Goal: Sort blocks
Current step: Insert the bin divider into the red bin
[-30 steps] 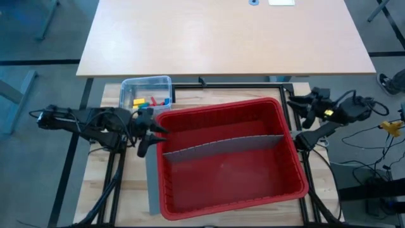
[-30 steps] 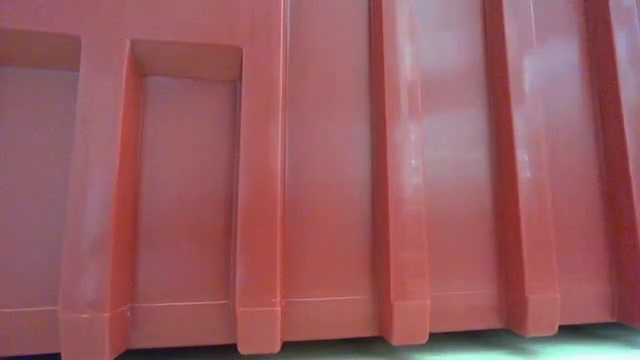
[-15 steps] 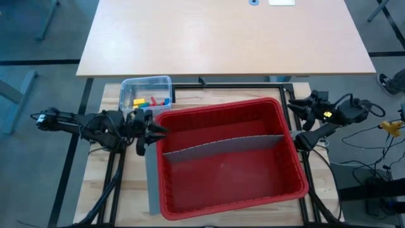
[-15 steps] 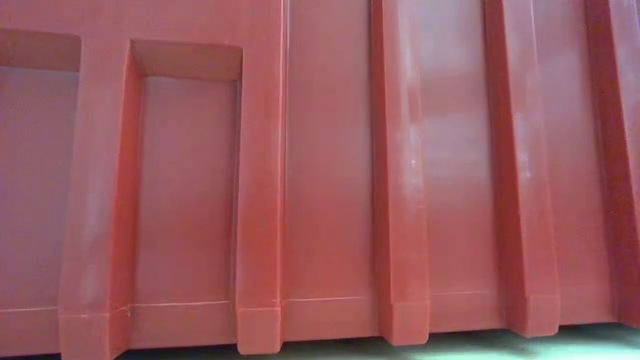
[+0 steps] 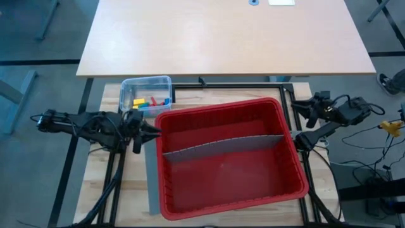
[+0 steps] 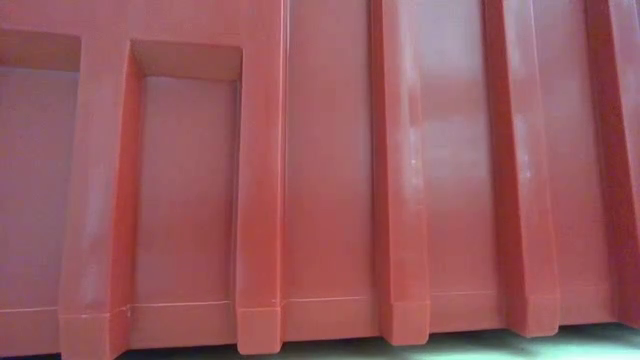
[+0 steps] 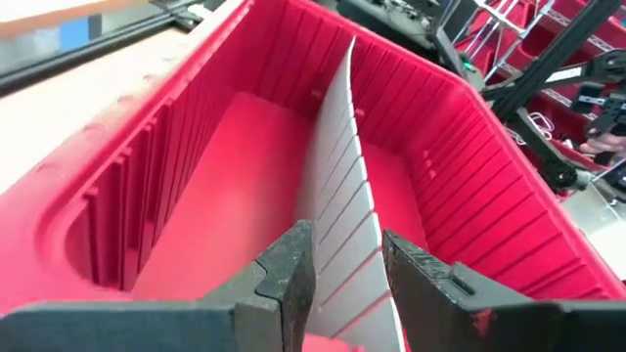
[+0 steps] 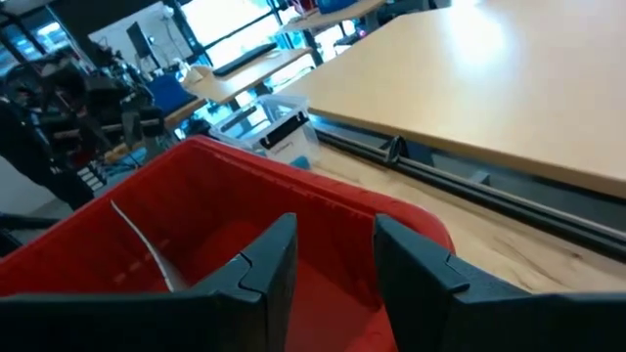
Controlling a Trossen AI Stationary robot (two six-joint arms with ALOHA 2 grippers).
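Evenly lit from overhead in the high view, with soft, short shadows under the red bin (image 5: 228, 158) and a pale sheen across the bare tabletop (image 5: 221, 38). Low view filled by the bin's wall (image 6: 320, 180), close and slightly soft, with dull streaks of glare on the ribs. Left wrist view saturated, the bin's red almost glowing, near fingers (image 7: 293, 284) blurred, background hazy. Right wrist view bright toward the windows (image 8: 235, 29), blown out white there, tabletop washed with glare, straight edges bowed near the borders.
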